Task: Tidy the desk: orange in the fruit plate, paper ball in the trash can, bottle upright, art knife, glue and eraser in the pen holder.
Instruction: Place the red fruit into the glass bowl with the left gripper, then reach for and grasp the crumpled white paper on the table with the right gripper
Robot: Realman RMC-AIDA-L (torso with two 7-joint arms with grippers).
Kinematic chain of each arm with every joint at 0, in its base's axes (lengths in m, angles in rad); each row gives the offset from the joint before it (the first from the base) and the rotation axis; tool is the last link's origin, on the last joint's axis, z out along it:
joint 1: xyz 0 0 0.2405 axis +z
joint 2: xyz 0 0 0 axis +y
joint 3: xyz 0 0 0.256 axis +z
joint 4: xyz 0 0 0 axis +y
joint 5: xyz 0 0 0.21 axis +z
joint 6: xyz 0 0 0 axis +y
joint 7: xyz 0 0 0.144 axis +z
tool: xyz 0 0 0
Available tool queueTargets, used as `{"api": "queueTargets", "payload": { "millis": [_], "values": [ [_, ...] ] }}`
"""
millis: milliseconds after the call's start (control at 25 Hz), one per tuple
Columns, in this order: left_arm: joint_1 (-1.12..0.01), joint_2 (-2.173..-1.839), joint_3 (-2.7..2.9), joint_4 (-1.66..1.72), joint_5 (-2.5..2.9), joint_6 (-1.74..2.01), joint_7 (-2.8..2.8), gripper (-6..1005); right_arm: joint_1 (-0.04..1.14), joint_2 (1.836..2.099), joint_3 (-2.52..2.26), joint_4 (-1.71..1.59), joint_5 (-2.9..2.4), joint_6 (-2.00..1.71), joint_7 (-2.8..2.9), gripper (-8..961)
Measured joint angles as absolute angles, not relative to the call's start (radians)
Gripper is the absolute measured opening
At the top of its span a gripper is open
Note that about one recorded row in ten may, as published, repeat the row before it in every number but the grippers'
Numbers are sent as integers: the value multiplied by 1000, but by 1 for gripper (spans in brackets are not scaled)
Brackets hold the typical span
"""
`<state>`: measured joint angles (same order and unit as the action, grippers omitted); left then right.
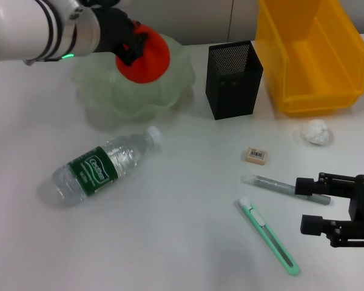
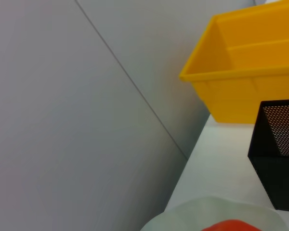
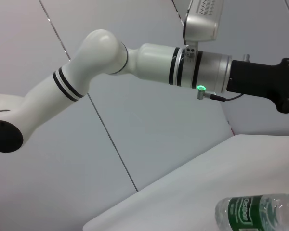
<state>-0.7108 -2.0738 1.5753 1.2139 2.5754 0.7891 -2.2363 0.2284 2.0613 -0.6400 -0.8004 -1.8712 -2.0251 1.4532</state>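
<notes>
- Left gripper (image 1: 135,43) is clamped on the orange (image 1: 147,53), holding it over the pale green fruit plate (image 1: 97,97) at the back left of the desk; whether the fruit already touches the bowl cannot be told from the head view.
- Right gripper (image 1: 312,205) hovers well above the desk at the front right with its fingers parted and nothing between them, just beside the grey glue stick (image 1: 282,186) and near the green art knife (image 1: 268,236).
- Risk: if the orange is let go while off-centre or too high, it may bounce or roll over the plate's wavy rim, toward the lying bottle (image 1: 100,167).
- Risk: the left arm pulling away could nudge the light plate or catch the black mesh pen holder (image 1: 233,79) standing near it.
- Eraser (image 1: 256,155) lies between pen holder and glue; the paper ball (image 1: 316,131) sits just in front of the yellow trash can (image 1: 309,54).
- Left wrist view shows only a sliver of orange above the plate's edge, plus the pen holder and the yellow bin.
- Right wrist view alone shows the left arm's (image 3: 149,62) full reach from the side, and the bottle's green label, but no plate.
</notes>
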Motion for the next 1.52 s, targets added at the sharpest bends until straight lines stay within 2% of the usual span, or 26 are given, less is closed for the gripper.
{"api": "queueTargets", "payload": {
  "millis": [320, 1200, 1520],
  "values": [
    [-724, -2074, 1628, 1171, 2583, 743, -2238, 149, 229, 2053, -630, -759, -1872, -2039, 1427, 772],
    [-747, -2075, 1638, 1107, 2594, 717, -2274, 157, 227, 2053, -627, -747, -1878, -2050, 1425, 773],
    [-747, -2075, 1638, 1099, 2609, 706, -2274, 428, 221, 2052, -627, -737, -1879, -2050, 1418, 770]
  ]
}}
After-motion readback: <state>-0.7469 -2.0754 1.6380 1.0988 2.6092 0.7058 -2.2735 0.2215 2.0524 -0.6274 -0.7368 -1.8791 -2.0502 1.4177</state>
